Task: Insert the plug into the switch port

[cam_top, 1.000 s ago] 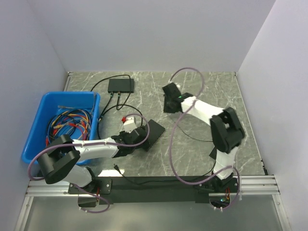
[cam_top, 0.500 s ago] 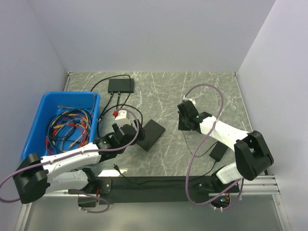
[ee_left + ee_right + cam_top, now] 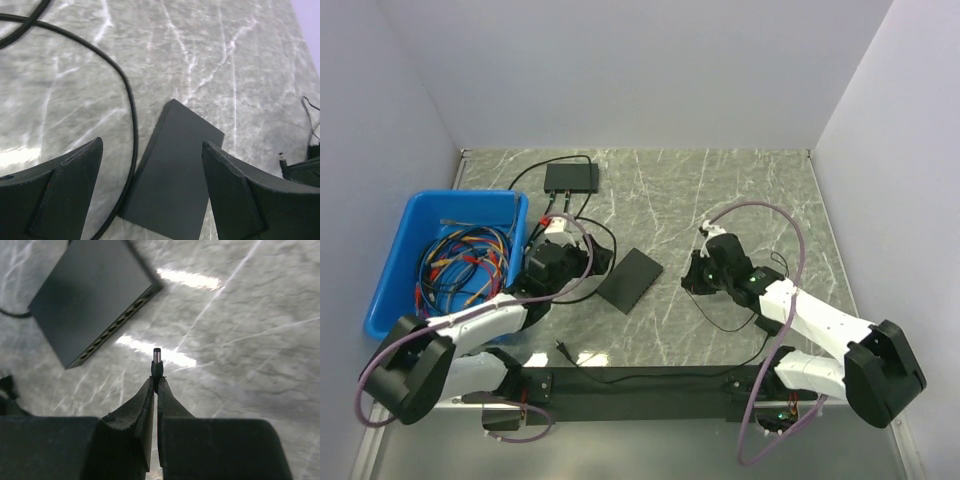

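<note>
Plain white walls (image 3: 640, 70) enclose a grey marble-patterned table (image 3: 740, 190). A blue bin (image 3: 395, 265) of coloured wires (image 3: 460, 260) stands at its 9 o'clock side. The left gripper (image 3: 151, 145) is spread wide and empty above a flat black box (image 3: 175, 170). The right gripper (image 3: 156, 382) is clamped on the plug (image 3: 156, 356), with the tip exposed. The switch port (image 3: 117, 325) row on the box edge lies at 10 o'clock from the plug, near it but apart.

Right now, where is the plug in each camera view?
Right wrist: plug at centre, pinched by the right gripper.
Left wrist: its tip at the right edge.
Top external: at that gripper's tips, too small to make out.
Shared landmark: the black box with ports, beside it.
</note>
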`<action>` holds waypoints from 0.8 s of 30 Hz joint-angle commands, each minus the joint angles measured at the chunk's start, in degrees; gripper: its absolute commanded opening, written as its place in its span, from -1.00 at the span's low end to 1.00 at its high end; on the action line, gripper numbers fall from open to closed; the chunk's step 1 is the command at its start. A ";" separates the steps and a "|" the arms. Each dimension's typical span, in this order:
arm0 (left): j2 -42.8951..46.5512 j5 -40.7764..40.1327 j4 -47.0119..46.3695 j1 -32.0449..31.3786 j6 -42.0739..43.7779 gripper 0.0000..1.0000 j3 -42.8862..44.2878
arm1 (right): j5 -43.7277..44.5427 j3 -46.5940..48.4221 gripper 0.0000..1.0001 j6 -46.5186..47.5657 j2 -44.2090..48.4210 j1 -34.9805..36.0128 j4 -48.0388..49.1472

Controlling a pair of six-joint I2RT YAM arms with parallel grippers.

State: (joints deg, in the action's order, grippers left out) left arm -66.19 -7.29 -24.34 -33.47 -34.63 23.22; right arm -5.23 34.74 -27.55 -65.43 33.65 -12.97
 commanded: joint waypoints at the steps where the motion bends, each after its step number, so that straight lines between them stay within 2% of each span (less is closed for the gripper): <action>1: -2.97 9.92 -17.27 1.22 1.50 0.70 -2.04 | -4.96 -1.78 -1.00 -0.57 2.67 0.89 5.06; 5: -11.29 16.15 -30.72 1.39 1.50 0.68 -5.11 | -5.84 -2.13 -1.00 -0.84 2.50 1.86 6.90; 11: -20.19 18.89 -35.68 1.57 1.41 0.61 -3.36 | -4.36 -1.96 -1.00 -0.40 0.83 4.49 7.87; 15: -22.40 18.80 -35.43 1.48 2.20 0.61 -1.43 | 1.17 -0.03 -1.00 -0.14 -4.25 5.29 5.60; 24: -30.47 22.40 -32.36 2.89 6.07 0.61 10.34 | 3.48 4.72 -1.00 0.04 -12.52 5.64 4.45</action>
State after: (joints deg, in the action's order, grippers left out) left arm -93.93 11.66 -54.35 -31.44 -30.83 29.21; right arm -4.05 35.77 -28.03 -77.43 38.81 -8.75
